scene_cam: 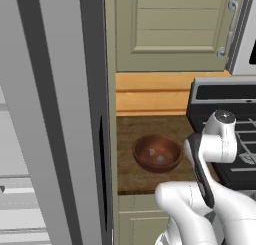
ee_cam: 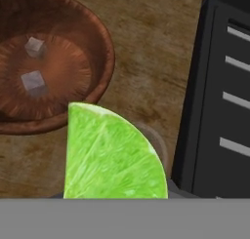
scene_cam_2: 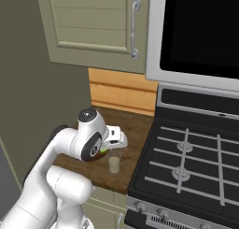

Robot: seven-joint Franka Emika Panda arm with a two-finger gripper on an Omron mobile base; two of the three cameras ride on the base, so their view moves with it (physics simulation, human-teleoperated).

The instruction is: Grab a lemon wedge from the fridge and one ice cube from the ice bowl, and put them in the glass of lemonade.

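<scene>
The yellow-green lemon wedge (ee_cam: 112,157) fills the lower middle of the hand view, and a sliver of the lemon wedge (scene_cam_2: 103,152) shows under the hand. My gripper (scene_cam_2: 105,150) is shut on it, just left of the glass of lemonade (scene_cam_2: 114,164), which stands on the wooden counter near the stove. The glass rim (ee_cam: 158,144) peeks out behind the wedge. To the left sits the brown ice bowl (ee_cam: 58,62), also seen as the ice bowl (scene_cam: 156,152), with two ice cubes (ee_cam: 33,81) inside. The fridge (scene_cam: 55,114) has its grey door standing open at the left.
A black stove (scene_cam_2: 196,153) with grates borders the counter (scene_cam: 130,176) on the right. Beige upper cabinets (scene_cam: 170,24) hang above, and a microwave (scene_cam_2: 200,32) sits over the stove. The open fridge door edge stands close to the counter's left side.
</scene>
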